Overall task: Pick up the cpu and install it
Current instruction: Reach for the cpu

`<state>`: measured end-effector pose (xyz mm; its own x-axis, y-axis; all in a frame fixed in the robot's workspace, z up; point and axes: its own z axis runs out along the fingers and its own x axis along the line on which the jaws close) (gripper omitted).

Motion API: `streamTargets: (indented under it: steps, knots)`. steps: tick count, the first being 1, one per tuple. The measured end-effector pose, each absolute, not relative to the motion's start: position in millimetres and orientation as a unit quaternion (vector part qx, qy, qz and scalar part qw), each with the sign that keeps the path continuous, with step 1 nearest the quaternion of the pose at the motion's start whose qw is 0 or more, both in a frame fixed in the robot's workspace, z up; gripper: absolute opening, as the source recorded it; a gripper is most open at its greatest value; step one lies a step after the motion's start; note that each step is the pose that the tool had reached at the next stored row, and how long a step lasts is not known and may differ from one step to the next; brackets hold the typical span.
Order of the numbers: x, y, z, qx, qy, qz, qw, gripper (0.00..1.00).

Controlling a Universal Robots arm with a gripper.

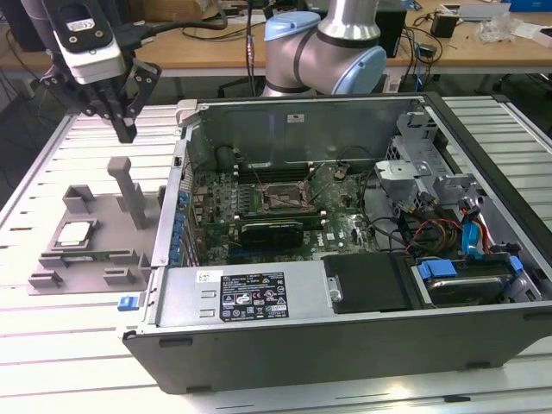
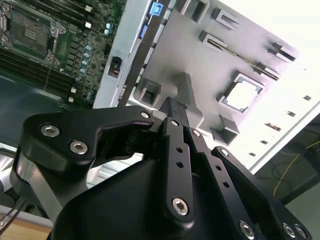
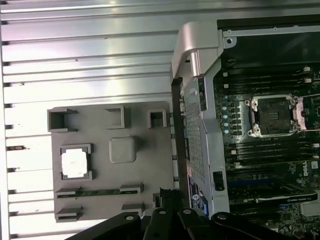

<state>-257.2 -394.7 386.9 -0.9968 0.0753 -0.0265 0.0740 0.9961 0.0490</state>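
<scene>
The job is at its very start: the cpu [image 1: 76,233] has not been picked up yet. It lies flat in its square nest on the grey holder tray [image 1: 95,269], which sits on the surface [image 1: 52,345] beside the open computer case [image 1: 345,345].

The gripper [image 1: 128,129] hangs high over the tray. Its fingers are pressed together and hold nothing. The cpu is down below the fingers and off to the side, away from the case. A tall grey post [image 1: 129,190] on the tray stands nearer under the fingers than the cpu does.

In the first wrist view, the cpu [image 3: 75,163] shows its shiny top, and the bare socket [image 3: 274,116] on the green board waits inside the case, on the other side of the fingers.

I think the pick-up calls for fingers that are spread apart, lined up right over the cpu and clear of the post, with a gentle grip on its edges.
</scene>
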Motion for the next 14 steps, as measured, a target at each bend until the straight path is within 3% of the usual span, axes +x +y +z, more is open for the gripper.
streamTargets:
  steps: [14]
  knots:
    - [-292,-392,371,0.037,0.999,0.024,0.018,0.11]
